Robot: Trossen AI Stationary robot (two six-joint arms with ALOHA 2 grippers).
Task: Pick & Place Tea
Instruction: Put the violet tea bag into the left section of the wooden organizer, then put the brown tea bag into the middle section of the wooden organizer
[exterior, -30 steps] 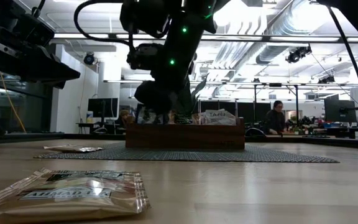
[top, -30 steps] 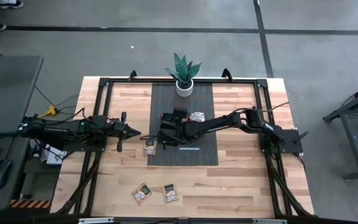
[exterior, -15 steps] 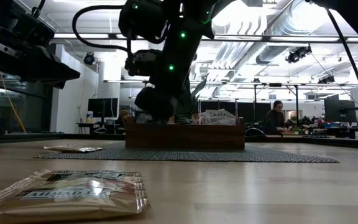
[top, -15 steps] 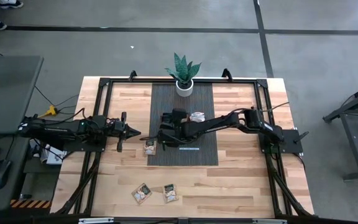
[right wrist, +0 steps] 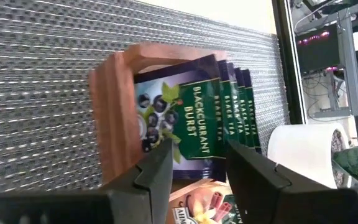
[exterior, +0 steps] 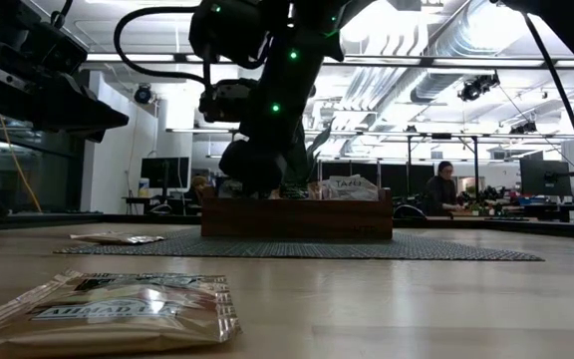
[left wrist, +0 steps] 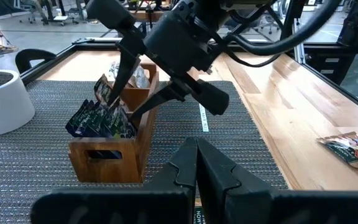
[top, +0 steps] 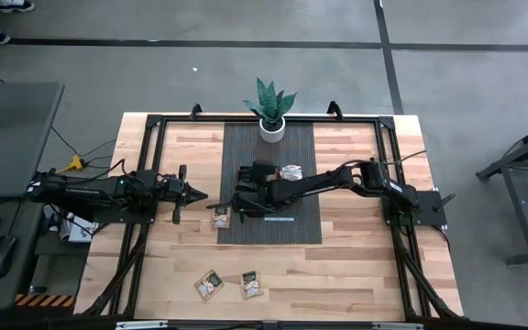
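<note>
A brown wooden tray [left wrist: 107, 158] stands on the dark mat [top: 271, 225] at mid-table. Dark green-black tea packets [right wrist: 191, 118] stand on edge in its end compartment, with pale ones [top: 291, 171] farther along. My right gripper [right wrist: 201, 165] is open just over the dark packets, one finger over the stack and the other at its edge, as the left wrist view [left wrist: 126, 99] also shows. My left gripper [left wrist: 196, 168] is shut and empty, left of the mat [top: 191, 194]. One loose packet [top: 220, 218] lies at the mat's left edge and two [top: 210, 285] [top: 251, 285] lie near the front edge. My right gripper comes at the end compartment from above, slanting, with its fingers [left wrist: 124, 62] spread at the dark packets' upper edges [left wrist: 104, 93]. I cannot tell whether either finger touches a packet or the tray's wall.
A potted green plant [top: 270, 110] stands at the mat's far end. A black frame [top: 154, 124] rims the table. In the low view a packet [exterior: 118, 309] lies close to the camera. A person [exterior: 444, 189] sits in the room behind.
My right gripper has sunk a little toward the tray's end compartment and opened. The packets on the table have not moved.
</note>
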